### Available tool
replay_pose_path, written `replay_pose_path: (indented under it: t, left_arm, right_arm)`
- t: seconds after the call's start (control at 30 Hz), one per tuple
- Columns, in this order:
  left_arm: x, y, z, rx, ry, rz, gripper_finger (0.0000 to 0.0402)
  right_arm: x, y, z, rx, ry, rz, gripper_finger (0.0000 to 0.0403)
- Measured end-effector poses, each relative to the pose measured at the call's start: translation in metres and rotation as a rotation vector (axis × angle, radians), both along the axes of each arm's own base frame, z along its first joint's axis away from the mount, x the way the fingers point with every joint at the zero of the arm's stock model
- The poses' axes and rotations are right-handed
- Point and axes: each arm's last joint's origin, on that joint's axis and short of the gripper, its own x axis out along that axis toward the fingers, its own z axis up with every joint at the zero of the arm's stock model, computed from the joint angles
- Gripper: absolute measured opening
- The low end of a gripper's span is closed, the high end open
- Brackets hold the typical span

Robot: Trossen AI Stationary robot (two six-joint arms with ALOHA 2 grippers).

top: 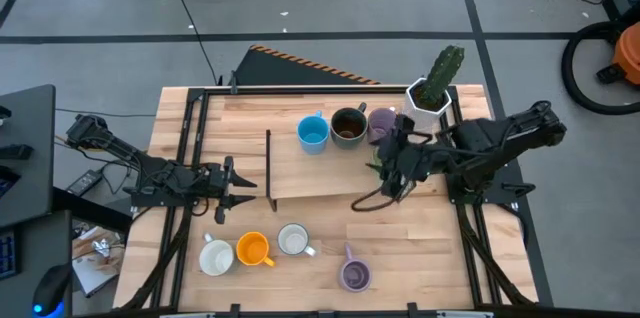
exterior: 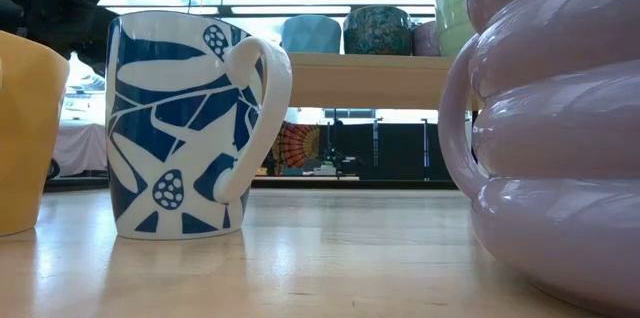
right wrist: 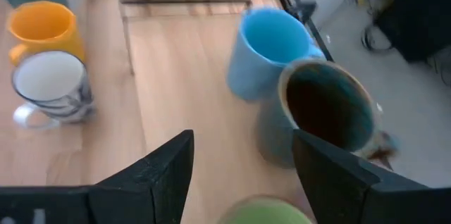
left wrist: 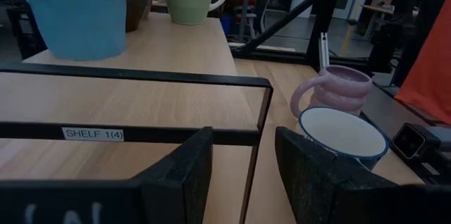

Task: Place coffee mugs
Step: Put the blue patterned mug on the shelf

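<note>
We see the worktop (top: pixel 420 248) bare between the raised shelf (top: pixel 300 173) and the near mugs. Blue mug (top: pixel 313 133), brown mug (top: pixel 347 125) and purple mug (top: pixel 381 123) line the shelf's far edge. Right gripper (top: pixel 396 170) and left gripper (top: pixel 235 186): jaws spread, empty. A label (left wrist: pixel 92 134) reads "SHELF 1(4)".

From overhead, the green mug (right wrist: pixel 264 211) is hidden beneath the right end effector (top: pixel 397 165), while that arm's wrist camera catches only its rim, cut off at the frame's edge, and the dark brown mug (right wrist: pixel 320 115) beyond it appears blurred. At counter level, the purple mug (exterior: pixel 560 128) and the orange mug (exterior: pixel 25 138) each run off a side of the frame. The left wrist view crops the top of the blue mug (left wrist: pixel 74 9) on the shelf (left wrist: pixel 134 97).
</note>
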Motion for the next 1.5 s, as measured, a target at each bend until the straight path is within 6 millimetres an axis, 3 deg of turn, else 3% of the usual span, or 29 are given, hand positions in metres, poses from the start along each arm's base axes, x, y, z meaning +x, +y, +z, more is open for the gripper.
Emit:
replay_pose_path:
  t: [0.2, 0.4, 0.53, 0.77, 1.03, 1.33, 1.5]
  left_arm:
    - [0.0, 0.0, 0.0, 0.009, 0.0, -0.001, 0.0162]
    - [0.0, -0.001, 0.003, -0.002, -0.018, -0.031, 0.0162]
    - [0.002, -0.004, 0.02, -0.022, -0.031, -0.097, 0.0162]
    - [0.004, -0.006, 0.038, -0.016, 0.127, -0.039, 0.0162]
    - [0.006, -0.022, 0.059, -0.078, 0.293, -0.073, 0.0162]
    - [0.008, -0.044, 0.11, -0.26, 0.512, -0.047, 0.0162]
    - [0.012, -0.064, 0.121, -0.455, 0.637, -0.067, 0.0162]
  right_arm:
    - [0.009, 0.018, -0.033, -0.073, -0.141, 0.111, 0.0245]
    - [0.005, 0.021, -0.04, -0.181, -0.222, 0.17, 0.0245]
    - [0.008, 0.022, -0.052, -0.252, -0.264, 0.215, 0.0245]
    - [0.01, 0.025, -0.07, -0.296, -0.281, 0.275, 0.0245]
    - [0.009, 0.025, -0.083, -0.375, -0.219, 0.336, 0.0245]
    - [0.005, 0.023, -0.08, -0.38, -0.222, 0.333, 0.0245]
    - [0.004, 0.025, -0.082, -0.39, -0.2, 0.349, 0.0245]
